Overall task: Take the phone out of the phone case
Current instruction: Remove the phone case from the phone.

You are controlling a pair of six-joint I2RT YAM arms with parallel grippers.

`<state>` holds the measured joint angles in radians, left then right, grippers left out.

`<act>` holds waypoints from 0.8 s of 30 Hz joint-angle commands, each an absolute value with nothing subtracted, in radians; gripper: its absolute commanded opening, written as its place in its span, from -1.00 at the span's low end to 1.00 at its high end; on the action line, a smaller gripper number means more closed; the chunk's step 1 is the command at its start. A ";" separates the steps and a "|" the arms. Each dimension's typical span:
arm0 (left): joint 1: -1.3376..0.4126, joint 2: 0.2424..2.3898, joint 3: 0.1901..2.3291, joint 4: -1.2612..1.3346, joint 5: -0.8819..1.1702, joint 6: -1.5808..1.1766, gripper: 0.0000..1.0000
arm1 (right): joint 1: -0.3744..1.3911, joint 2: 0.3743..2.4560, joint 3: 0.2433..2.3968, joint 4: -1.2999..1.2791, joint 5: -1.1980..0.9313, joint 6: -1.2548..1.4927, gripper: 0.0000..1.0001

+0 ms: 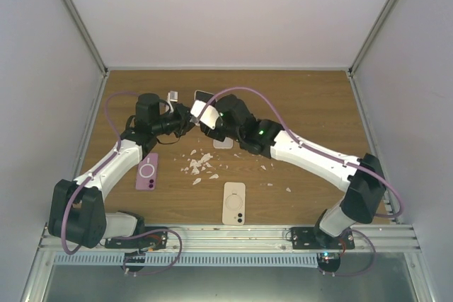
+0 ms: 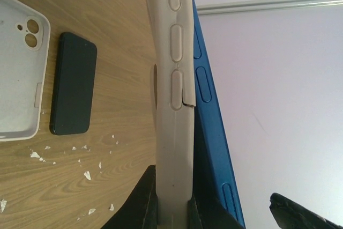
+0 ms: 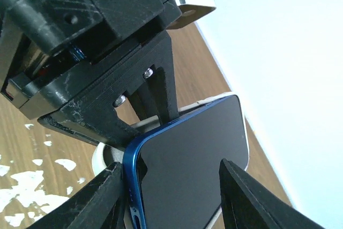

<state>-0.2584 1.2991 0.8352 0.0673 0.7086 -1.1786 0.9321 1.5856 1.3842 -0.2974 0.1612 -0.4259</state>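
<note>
phone [image 2: 211,132]: blue frame, dark screen, raised on edge in the air, buttoned long side exposed outside the case wall.
phone case [image 2: 174,105]: beige, upright, touching phone, cracked beside a side button.

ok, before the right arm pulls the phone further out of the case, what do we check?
1. Left gripper shut on the case edge: ok.
2. Phone edge already clear of the case wall on one side: ok.
3. Right gripper straddles the phone, one finger on each side: ok.
4. Right fingers actually pinching it: not yet.
5. Case wall intact: not ok, crack beside a side button.
6. Phone and case held up off the table: ok.
</note>
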 commanded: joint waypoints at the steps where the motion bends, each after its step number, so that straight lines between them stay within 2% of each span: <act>1: -0.261 1.265 0.838 0.158 0.774 -1.172 -1.00 | 0.961 1.606 1.332 -0.195 0.414 -0.534 -0.06; 7: -0.261 1.260 0.840 0.160 0.781 -1.176 -1.00 | 1.011 1.630 1.276 -0.112 0.513 -0.635 -0.13; 14: -0.261 1.248 0.833 0.158 0.790 -1.173 -1.00 | 1.015 1.670 1.316 -0.140 0.517 -0.633 -0.16; 20: -0.263 1.232 0.828 0.155 0.799 -1.167 -1.00 | 1.012 1.683 1.301 -0.132 0.515 -0.649 -0.30; 24: -0.264 1.226 0.827 0.160 0.809 -1.168 -1.00 | 1.012 1.683 1.296 -0.128 0.514 -0.656 -0.51</act>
<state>-0.2520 1.2991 0.8196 0.0475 0.6865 -1.1778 1.0306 1.6482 1.3037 -0.1154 0.4442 -0.6361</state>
